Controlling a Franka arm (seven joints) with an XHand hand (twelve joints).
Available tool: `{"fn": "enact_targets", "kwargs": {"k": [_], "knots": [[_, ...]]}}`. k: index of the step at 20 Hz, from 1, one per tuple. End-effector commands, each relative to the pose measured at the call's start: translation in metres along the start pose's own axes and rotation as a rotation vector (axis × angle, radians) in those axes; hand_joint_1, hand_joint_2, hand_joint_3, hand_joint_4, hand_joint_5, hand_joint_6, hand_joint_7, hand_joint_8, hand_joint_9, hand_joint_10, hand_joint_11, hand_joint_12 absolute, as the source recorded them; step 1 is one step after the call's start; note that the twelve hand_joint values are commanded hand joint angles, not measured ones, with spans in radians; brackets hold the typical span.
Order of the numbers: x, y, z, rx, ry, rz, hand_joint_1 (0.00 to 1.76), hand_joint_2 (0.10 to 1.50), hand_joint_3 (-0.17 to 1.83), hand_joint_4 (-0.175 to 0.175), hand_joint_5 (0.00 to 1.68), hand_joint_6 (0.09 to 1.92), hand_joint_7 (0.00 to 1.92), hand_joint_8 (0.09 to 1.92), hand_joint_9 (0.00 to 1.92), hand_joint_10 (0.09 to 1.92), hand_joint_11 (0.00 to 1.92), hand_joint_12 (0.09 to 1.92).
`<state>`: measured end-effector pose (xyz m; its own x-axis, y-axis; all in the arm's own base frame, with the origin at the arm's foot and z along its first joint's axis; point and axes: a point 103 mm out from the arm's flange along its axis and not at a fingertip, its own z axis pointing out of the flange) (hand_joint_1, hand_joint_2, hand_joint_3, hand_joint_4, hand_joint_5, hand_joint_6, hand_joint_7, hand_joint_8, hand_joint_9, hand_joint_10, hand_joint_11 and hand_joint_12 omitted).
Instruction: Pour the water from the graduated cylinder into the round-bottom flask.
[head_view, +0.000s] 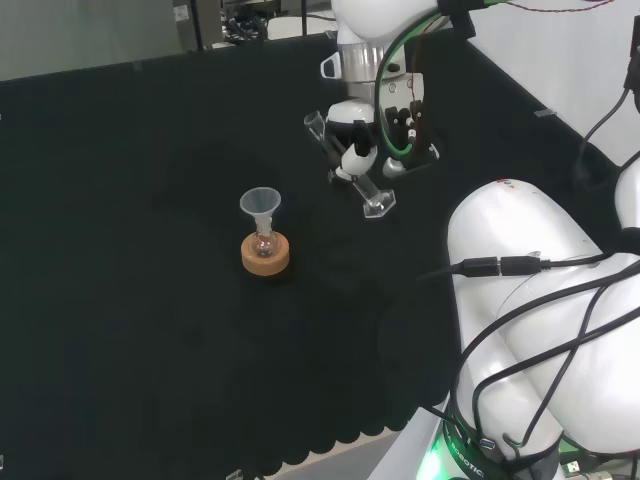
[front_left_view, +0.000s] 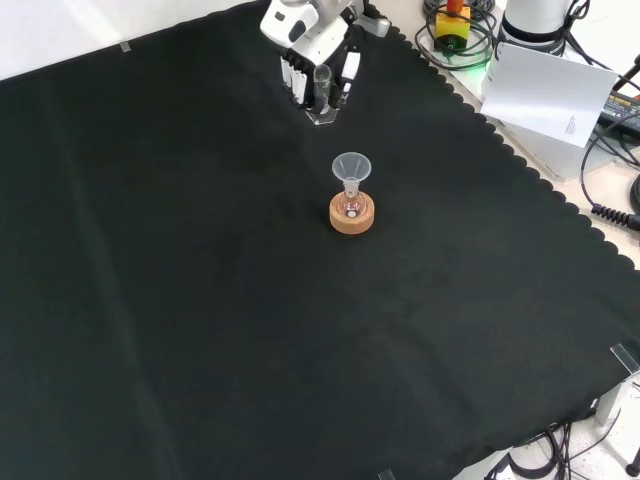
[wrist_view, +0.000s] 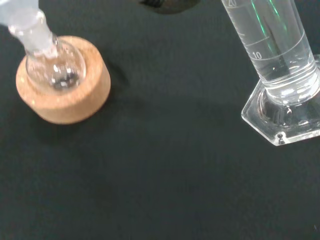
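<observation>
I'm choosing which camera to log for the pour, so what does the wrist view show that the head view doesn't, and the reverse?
Wrist view alone: printed graduation lines on the clear graduated cylinder and its hexagonal base seen close up. Head view alone: the black and white hand with its fingers curled round the tilted cylinder, and the clear plastic funnel whole. Both: the small clear round-bottom flask seated in its cork ring stand on the black cloth.

Black cloth with scalloped edge (front_left_view: 200, 330) covers most of the bench, faint creases across it. Pale bench surface (head_view: 590, 110) past the cloth at head view's right. White sheet of paper (front_left_view: 545, 90) and black coiled cables (front_left_view: 612, 170) at front view's right edge. Grey wall panel (head_view: 85, 30) behind, head view.
</observation>
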<state>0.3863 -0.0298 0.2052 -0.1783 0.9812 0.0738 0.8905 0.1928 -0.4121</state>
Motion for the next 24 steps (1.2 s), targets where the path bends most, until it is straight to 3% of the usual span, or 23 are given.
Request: {"fn": "enact_targets", "kwargs": {"k": [1,11,14,16,24], "knots": [[-0.001,-0.009,0.011,0.09,-0.036,-0.006,1.26,1.11,0.0,-0.175,0.97,1.01,1.02,0.99,1.46,0.09,1.06,0.89],[-0.002,-0.012,0.024,0.312,-0.101,-0.033,1.26,1.11,0.0,-0.175,0.98,1.0,1.02,0.98,1.47,0.09,1.06,0.88],[-0.001,-0.011,0.026,0.373,-0.121,-0.038,1.17,1.13,0.01,-0.175,0.94,1.07,1.27,0.56,1.48,0.09,1.06,0.87],[0.002,-0.01,0.025,0.398,-0.144,-0.044,1.16,1.14,0.01,-0.175,0.94,1.08,1.37,0.38,1.49,0.09,1.07,0.86],[0.023,-0.003,0.017,0.484,-0.222,-0.068,1.15,1.14,0.01,-0.175,0.94,1.08,1.42,0.31,1.51,0.09,1.07,0.85]]}}
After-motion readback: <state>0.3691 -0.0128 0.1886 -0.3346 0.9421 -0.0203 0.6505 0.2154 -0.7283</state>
